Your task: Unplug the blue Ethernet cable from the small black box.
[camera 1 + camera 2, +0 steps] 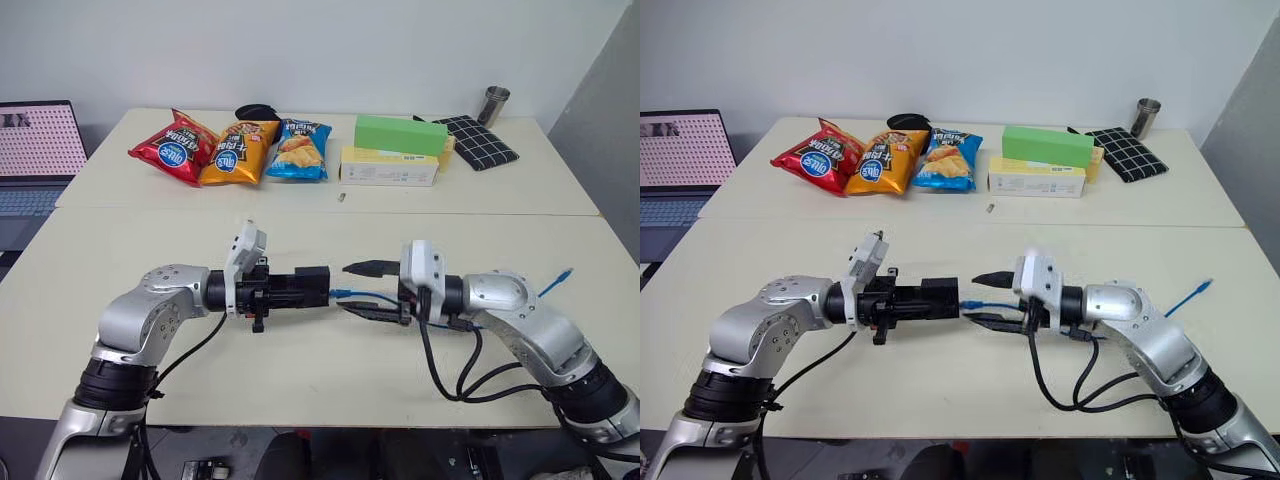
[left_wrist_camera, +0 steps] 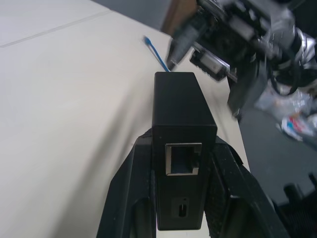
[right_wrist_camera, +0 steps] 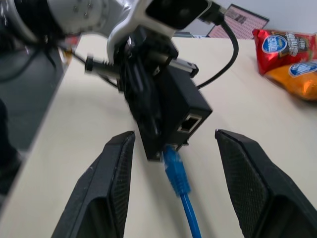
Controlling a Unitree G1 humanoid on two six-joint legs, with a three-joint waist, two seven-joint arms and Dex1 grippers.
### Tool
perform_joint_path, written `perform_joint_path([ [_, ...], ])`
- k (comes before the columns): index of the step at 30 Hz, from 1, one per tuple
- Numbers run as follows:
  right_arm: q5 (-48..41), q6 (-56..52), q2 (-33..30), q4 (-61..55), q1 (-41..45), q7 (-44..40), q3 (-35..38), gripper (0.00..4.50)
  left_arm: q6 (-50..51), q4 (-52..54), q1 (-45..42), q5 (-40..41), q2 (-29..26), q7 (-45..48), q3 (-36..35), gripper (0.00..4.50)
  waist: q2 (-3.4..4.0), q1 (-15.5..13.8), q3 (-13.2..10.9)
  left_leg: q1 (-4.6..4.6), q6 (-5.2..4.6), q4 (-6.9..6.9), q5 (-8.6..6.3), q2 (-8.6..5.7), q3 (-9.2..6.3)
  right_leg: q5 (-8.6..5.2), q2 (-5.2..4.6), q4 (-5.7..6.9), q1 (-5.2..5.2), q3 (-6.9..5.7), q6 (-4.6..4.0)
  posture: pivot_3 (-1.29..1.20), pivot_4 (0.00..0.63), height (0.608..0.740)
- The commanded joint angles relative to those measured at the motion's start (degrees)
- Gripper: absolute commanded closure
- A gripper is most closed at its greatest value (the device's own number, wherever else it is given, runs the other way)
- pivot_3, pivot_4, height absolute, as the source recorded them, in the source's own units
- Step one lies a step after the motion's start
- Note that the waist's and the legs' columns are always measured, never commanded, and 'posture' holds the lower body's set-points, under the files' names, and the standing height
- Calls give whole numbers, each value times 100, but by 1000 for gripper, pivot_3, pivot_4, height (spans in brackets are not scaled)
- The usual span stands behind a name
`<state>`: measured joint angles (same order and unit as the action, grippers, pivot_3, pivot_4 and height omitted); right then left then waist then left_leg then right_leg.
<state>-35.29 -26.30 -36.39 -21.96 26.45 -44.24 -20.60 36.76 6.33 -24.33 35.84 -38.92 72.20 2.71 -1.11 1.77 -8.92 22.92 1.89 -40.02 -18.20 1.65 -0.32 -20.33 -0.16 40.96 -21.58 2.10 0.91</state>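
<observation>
My left gripper (image 1: 295,290) is shut on the small black box (image 1: 315,284) and holds it level above the table, its free end turned toward my right arm. In the left wrist view the box (image 2: 181,129) sits between both fingers (image 2: 124,198), and the port facing that camera is empty. My right gripper (image 1: 345,288) is open, one finger above and one below the blue Ethernet cable (image 1: 358,295). In the right wrist view the blue plug (image 3: 173,166) lies at the box's lower edge, under an empty-looking port (image 3: 189,123). I cannot tell whether the plug is seated. The cable's other end (image 1: 562,275) rests on the table.
Across the table seam at the back lie three snack bags (image 1: 232,150), a green box (image 1: 398,133) on a yellow box (image 1: 388,167), a dark checked cloth (image 1: 480,141) and a metal cup (image 1: 494,104). A laptop (image 1: 38,150) stands far left.
</observation>
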Motion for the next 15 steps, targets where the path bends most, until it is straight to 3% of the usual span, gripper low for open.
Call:
perform_joint_path([
  [1, -350, -768, 43, -83, 197, -104, 261, 1764, -193, 221, -132, -4, -77, 145, -25, 3698, 0, 1, 0, 0, -1, 0, 0, -1, 0, 0, 0, -1, 0, 1, 0, 0, 150, 740],
  [15, -302, -1518, 377, 317, 484, -534, 310, 1764, -205, 414, -31, 48, -55, 73, -89, 3698, 0, 6, 0, 0, -2, 1, -1, -1, 0, 0, 0, -1, -1, 1, 0, 0, 150, 740],
])
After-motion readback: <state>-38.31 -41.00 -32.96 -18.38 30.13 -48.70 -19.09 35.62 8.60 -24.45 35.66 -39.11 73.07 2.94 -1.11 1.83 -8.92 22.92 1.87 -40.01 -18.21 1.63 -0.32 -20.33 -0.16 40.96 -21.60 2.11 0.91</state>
